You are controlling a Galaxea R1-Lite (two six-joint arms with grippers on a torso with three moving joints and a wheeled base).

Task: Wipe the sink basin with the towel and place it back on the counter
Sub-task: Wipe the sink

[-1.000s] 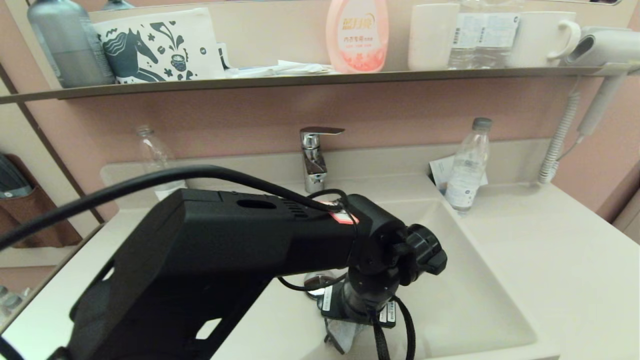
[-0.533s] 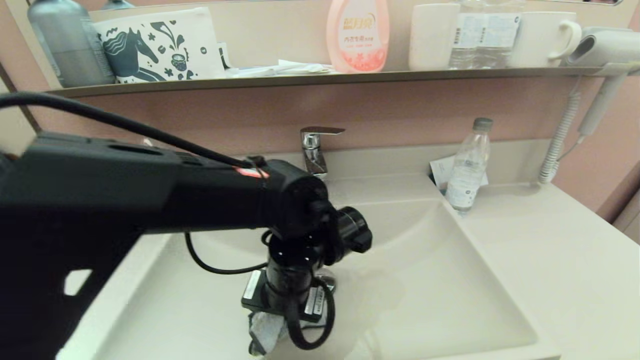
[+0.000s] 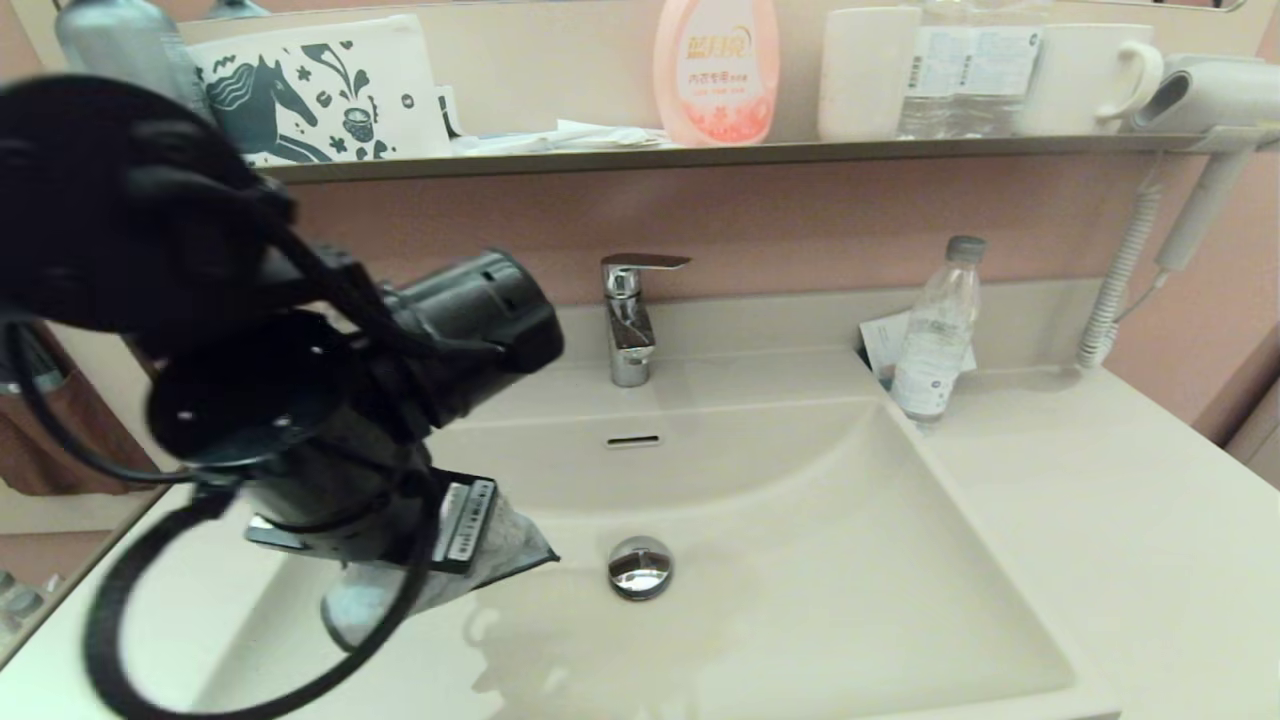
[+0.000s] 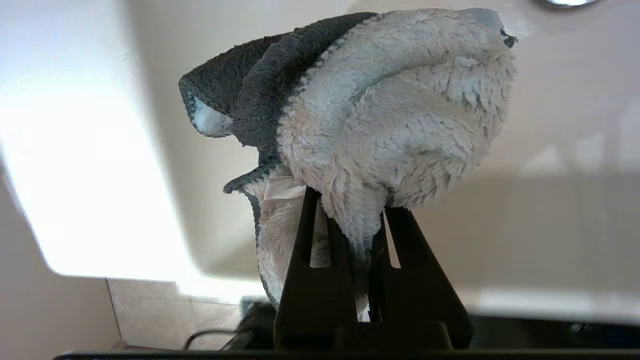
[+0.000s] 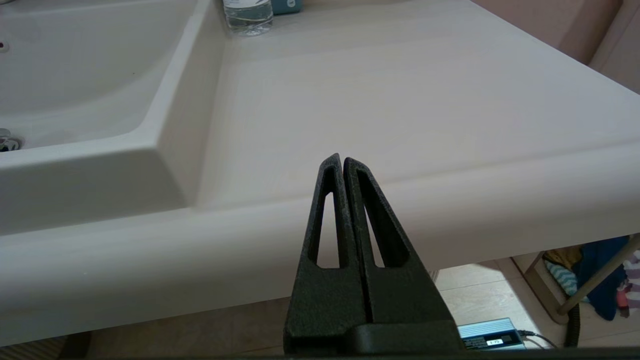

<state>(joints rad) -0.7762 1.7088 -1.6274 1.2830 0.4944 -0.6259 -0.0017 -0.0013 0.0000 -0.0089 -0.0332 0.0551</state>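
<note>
My left gripper (image 4: 350,205) is shut on the towel (image 4: 395,115), a fluffy pale grey cloth with a dark grey edge, bunched above the black fingers. In the head view the towel (image 3: 500,545) hangs under the left wrist over the left side of the sink basin (image 3: 850,560), left of the chrome drain plug (image 3: 640,566); the fingers themselves are hidden there. The faucet (image 3: 630,315) stands behind the basin. My right gripper (image 5: 342,159) is shut and empty, parked at the front edge of the counter (image 5: 400,90).
A clear water bottle (image 3: 935,330) and a paper card stand at the basin's back right corner. A dark shelf (image 3: 700,152) above carries a horse-print pouch (image 3: 320,90), a pink bottle (image 3: 715,65), cups and a hairdryer (image 3: 1200,95). Another clear bottle stands back left, behind the arm.
My left arm has swung left and upward with the towel, from the basin's front middle to its left side. The drain plug and overflow slot are now uncovered.
</note>
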